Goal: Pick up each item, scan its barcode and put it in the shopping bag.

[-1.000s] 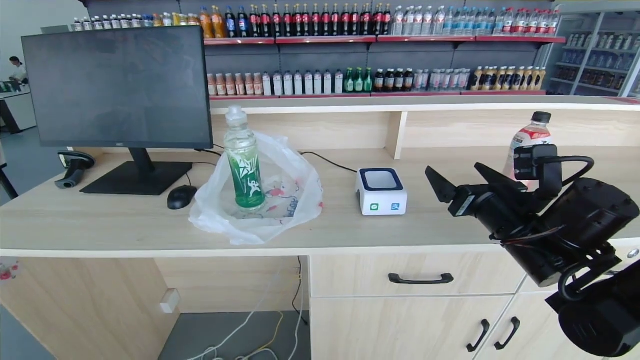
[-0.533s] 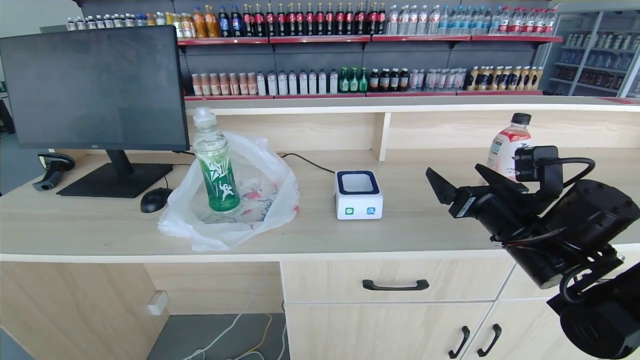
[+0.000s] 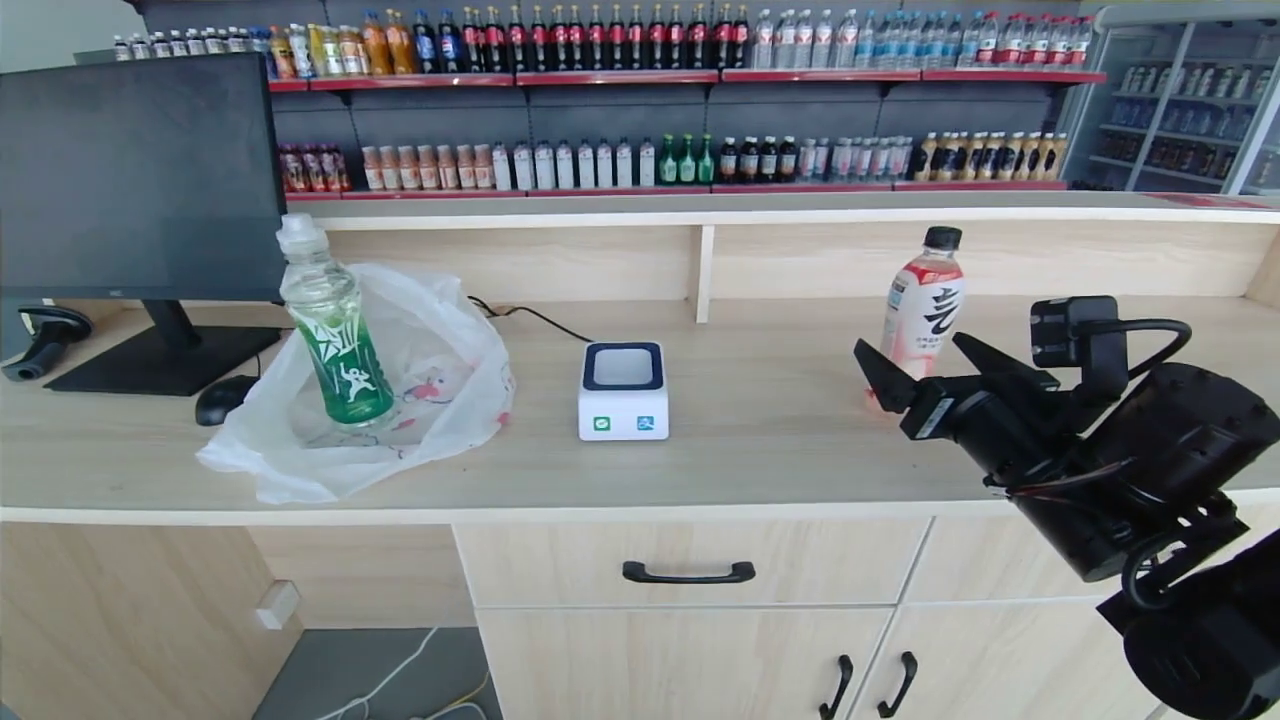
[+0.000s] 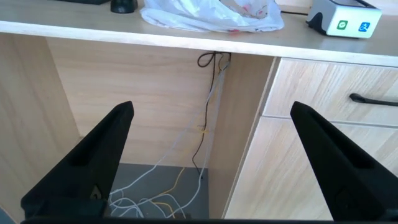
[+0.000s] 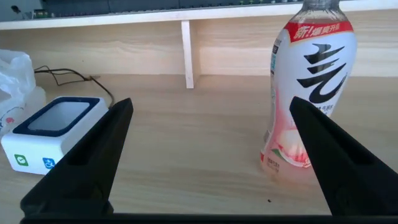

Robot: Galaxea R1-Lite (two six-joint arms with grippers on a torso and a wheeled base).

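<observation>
Evidently the head camera has swung to the right since a second ago. Everything on the counter (image 3: 760,440) now lies further left in the picture, yet the things keep the same places among themselves.

The pink-labelled drink bottle (image 3: 922,300) stands upright at the far right of the counter. It was half hidden behind the right arm's wrist camera before and now shows clear, just beyond the right gripper (image 3: 908,352). That gripper's fingers are spread wide and hold nothing, the bottle standing off toward one finger rather than between them.

The green drink bottle (image 3: 335,335) stands upright inside the white shopping bag (image 3: 440,330) at the left. The white barcode scanner (image 3: 622,392) sits between the bag and the pink bottle, apart from both.

The left gripper (image 4: 208,162) hangs below the counter's edge before the open cabinet bay, its fingers wide apart and empty.
</observation>
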